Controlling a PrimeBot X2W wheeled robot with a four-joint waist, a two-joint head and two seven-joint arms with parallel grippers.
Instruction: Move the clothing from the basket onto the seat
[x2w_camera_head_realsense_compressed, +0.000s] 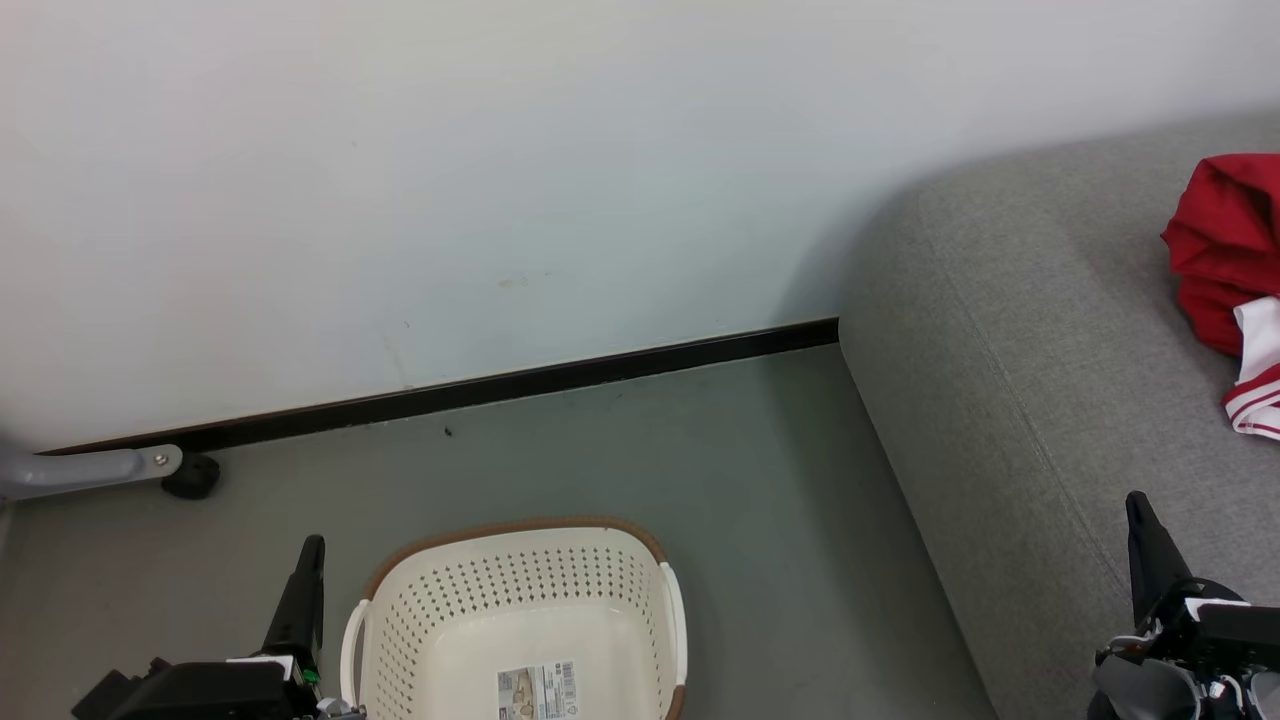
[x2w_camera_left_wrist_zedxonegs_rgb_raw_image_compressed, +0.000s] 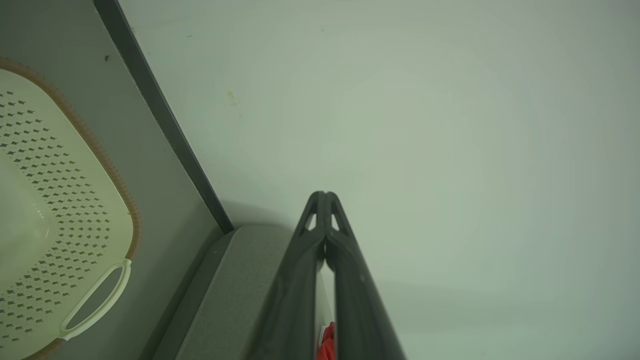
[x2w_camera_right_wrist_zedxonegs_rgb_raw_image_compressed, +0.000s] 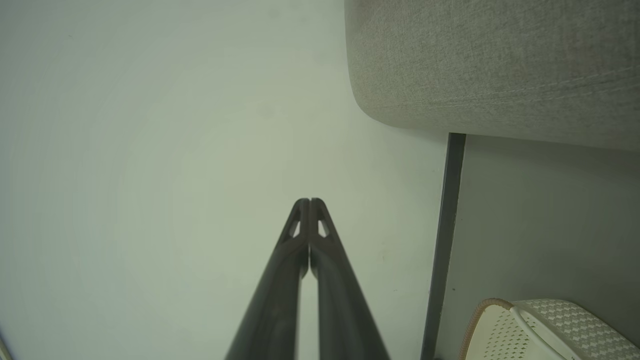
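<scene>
wall (x2w_camera_head_realsense_compressed: 500, 180): bare and pale behind everything, with a black baseboard (x2w_camera_head_realsense_compressed: 500, 385) at its foot; nothing there to snag you.
floor (x2w_camera_head_realsense_compressed: 650, 450): grey; it carries the basket (x2w_camera_head_realsense_compressed: 500, 585), and nothing lies between that and the seat (x2w_camera_head_realsense_compressed: 1050, 400), so your way across is free.
seat: grey cushion on the right, its rounded corner against the wall. Swing the right arm low and you could scrape its side.
basket: what you can see of its inside is bare except for a sticker (x2w_camera_head_realsense_compressed: 537, 690). Its near part is cut off, so check there before you call the job done.
clothing (x2w_camera_head_realsense_compressed: 1225, 250): red with white trim, heaped on the seat well in from its left edge; I judge it unlikely to slide off.
left hand (x2w_camera_head_realsense_compressed: 311, 548): fingers pressed together and holding nothing, just beside the basket's handle (x2w_camera_head_realsense_compressed: 352, 640); a careless turn could knock the basket.
right hand (x2w_camera_head_realsense_compressed: 1138, 505): pressed together, empty, at the seat's left edge.
leg (x2w_camera_head_realsense_compressed: 100, 468): grey, on a caster, at the floor's far left by the baseboard, well apart from the basket.
</scene>
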